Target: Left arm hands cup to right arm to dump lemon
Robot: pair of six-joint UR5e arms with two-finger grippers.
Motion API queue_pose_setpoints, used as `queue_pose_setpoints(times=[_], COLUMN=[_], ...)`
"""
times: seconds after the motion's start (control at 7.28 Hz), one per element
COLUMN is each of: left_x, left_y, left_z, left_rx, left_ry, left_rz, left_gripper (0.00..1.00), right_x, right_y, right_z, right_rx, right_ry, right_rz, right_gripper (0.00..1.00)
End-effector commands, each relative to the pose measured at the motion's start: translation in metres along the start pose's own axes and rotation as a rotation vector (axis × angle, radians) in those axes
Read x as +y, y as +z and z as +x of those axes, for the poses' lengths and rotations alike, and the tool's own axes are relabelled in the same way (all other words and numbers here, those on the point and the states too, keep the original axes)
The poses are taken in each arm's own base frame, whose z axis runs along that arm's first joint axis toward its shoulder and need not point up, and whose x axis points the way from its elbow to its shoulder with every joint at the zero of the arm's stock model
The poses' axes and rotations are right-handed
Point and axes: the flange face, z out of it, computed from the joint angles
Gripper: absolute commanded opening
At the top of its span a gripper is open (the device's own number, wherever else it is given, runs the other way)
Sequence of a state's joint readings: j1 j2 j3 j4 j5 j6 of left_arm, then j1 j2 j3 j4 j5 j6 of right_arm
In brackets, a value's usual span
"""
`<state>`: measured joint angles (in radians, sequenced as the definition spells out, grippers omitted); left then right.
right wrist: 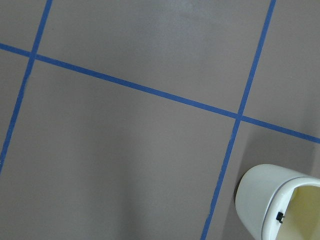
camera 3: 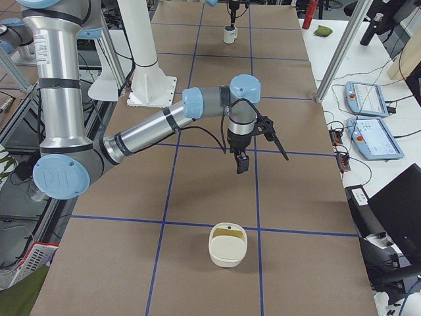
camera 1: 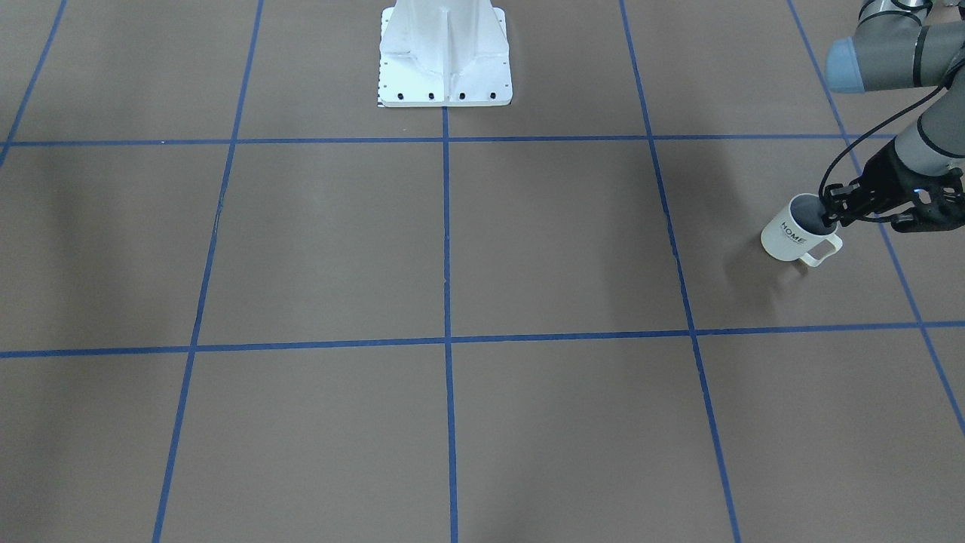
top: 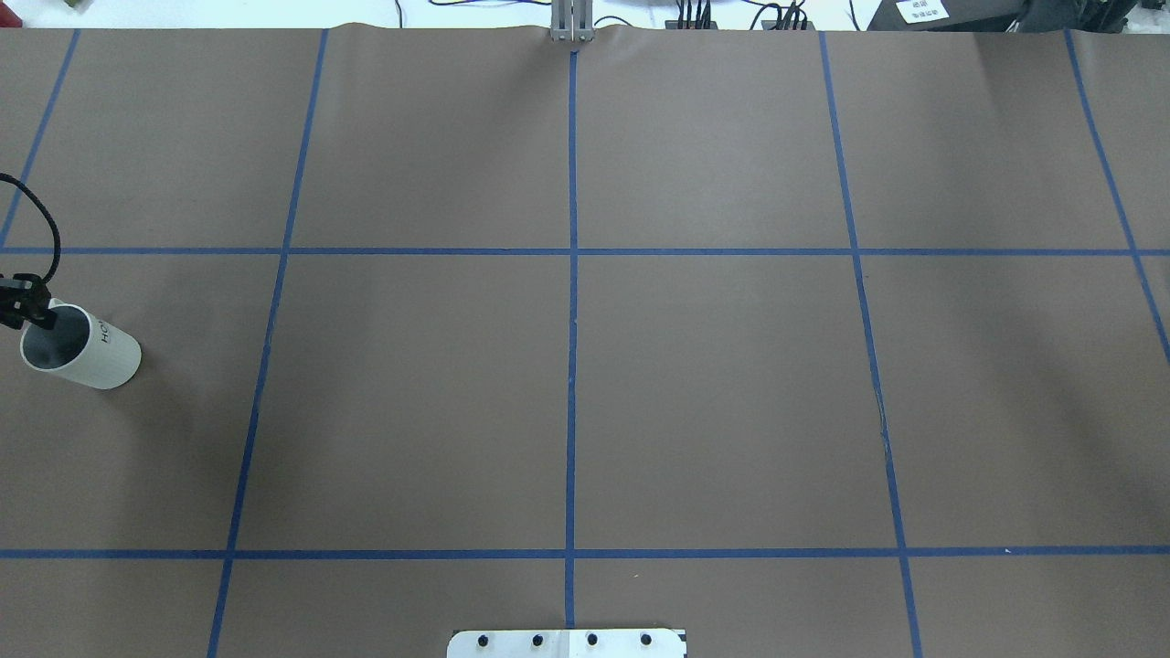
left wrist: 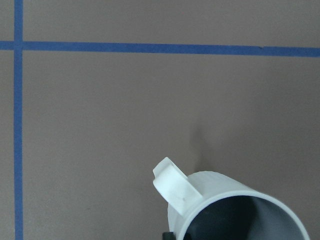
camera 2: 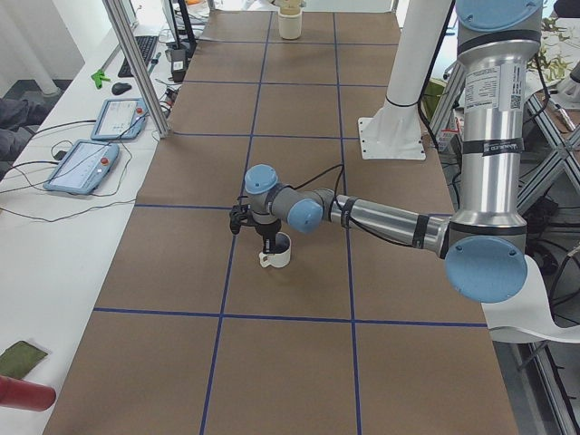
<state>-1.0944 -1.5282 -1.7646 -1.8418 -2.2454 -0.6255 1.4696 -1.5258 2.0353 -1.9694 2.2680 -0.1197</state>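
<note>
The off-white cup (camera 1: 790, 234) with black "HOME" lettering is at the table's left end, tilted in the front view, handle toward the table's far edge. It also shows in the overhead view (top: 91, 356), the left side view (camera 2: 277, 254) and the left wrist view (left wrist: 225, 200). My left gripper (camera 1: 829, 219) is opening at the cup's rim, one finger inside. I cannot tell whether the cup touches the table. Its inside is dark grey; the lemon is hidden. My right gripper (camera 3: 242, 164) hangs above the table's right part, apart from the cup; it is open.
A cream container (camera 3: 228, 247) with a pale yellow inside sits near the table's right end, below the right gripper in its wrist view (right wrist: 270, 200). The white robot base (camera 1: 445, 68) stands at the table's robot-side middle. Blue tape lines grid the brown table.
</note>
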Motion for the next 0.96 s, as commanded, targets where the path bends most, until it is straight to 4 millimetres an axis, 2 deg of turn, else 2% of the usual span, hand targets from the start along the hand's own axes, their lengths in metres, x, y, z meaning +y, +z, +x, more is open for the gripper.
queue_pose_setpoints(times=[0.0, 0.14, 0.41, 0.82], left_x=[-0.001, -0.016, -0.029, -0.03], left_y=[-0.01, -0.081, -0.089, -0.096], left_z=[0.007, -0.132, -0.133, -0.139], left_rx=[0.02, -0.037, -0.038, -0.037], left_ry=[0.027, 0.015, 0.003, -0.004], left_rz=[0.03, 0.13, 0.126, 0.135], left_gripper=[1.0, 1.0, 1.0, 1.0], right_x=[-0.003, 0.039, 0.039, 0.048], right_y=[-0.003, 0.011, 0.014, 0.026], right_z=[0.0, 0.047, 0.05, 0.063], right_rx=[0.018, 0.036, -0.002, -0.007], right_ry=[-0.002, 0.106, 0.115, 0.147], right_rz=[0.005, -0.019, -0.014, -0.038], right_gripper=[1.0, 1.0, 1.0, 1.0])
